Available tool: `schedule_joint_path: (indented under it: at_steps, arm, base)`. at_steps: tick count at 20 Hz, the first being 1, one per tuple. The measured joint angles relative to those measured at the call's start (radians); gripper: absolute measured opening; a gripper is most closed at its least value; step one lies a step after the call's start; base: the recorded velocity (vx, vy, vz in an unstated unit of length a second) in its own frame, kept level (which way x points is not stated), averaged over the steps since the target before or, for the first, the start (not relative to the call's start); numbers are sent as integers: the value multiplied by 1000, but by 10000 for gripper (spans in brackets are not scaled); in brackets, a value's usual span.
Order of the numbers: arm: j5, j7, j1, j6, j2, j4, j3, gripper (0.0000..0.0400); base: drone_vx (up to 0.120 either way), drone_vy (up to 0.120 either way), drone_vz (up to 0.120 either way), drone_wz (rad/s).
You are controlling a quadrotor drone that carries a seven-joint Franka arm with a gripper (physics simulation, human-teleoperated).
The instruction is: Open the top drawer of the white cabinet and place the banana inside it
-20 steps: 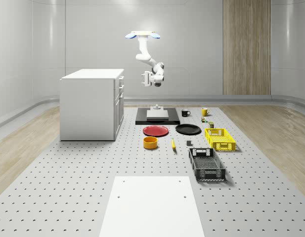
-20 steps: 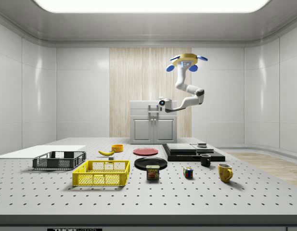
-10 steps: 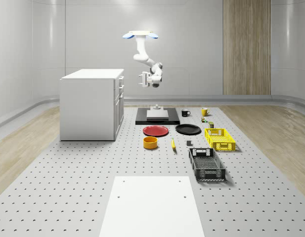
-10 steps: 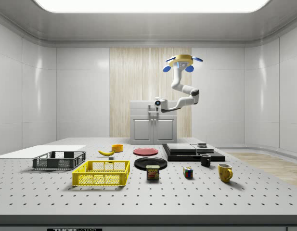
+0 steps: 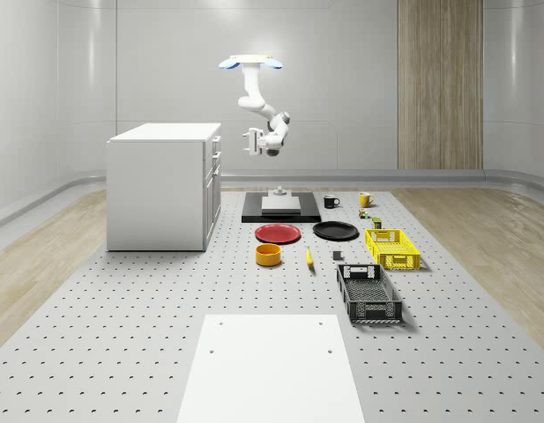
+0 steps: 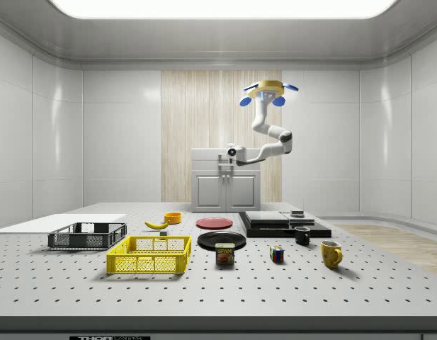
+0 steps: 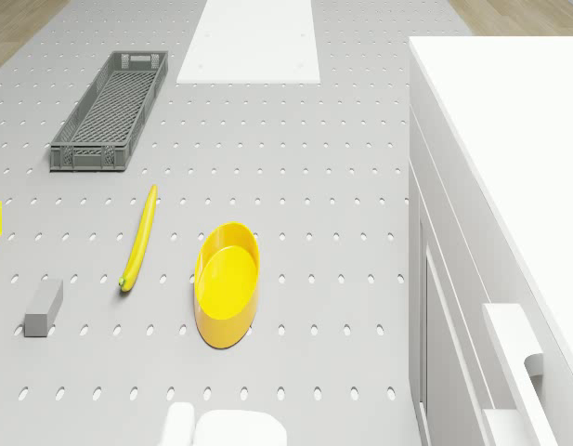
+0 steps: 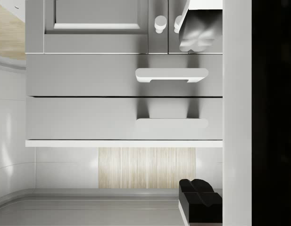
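The white cabinet (image 5: 161,189) stands at the whole-scene view's left, its drawers shut. The drone (image 5: 249,62) hovers beside the cabinet's front, above the table. My gripper (image 5: 249,142) hangs level with the top drawer, a short gap away from it, open and empty. In the wrist view the top drawer's handle (image 8: 171,123) lies ahead, and both fingertips show. The banana (image 5: 309,257) lies on the perforated table beside a yellow bowl (image 5: 268,255). It shows again in the drone view (image 7: 139,240) and in the side view (image 6: 156,224).
A red plate (image 5: 278,233), a black plate (image 5: 335,231) and a black slab (image 5: 280,209) lie near the cabinet. A yellow crate (image 5: 392,248) and a dark crate (image 5: 368,293) stand at the right. A white board (image 5: 267,366) lies in front.
The drone and arm have shifted toward the cabinet, to the whole-scene view's left, and the gripper has come closer to the drawer fronts. The banana has not moved.
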Motion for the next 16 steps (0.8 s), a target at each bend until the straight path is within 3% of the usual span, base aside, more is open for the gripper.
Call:
schedule_joint_path:
  at_steps: [16]
  arm:
    - [176, -65, 73, 191, 50, -83, 159, 400]
  base:
    - [0, 0, 0, 0]
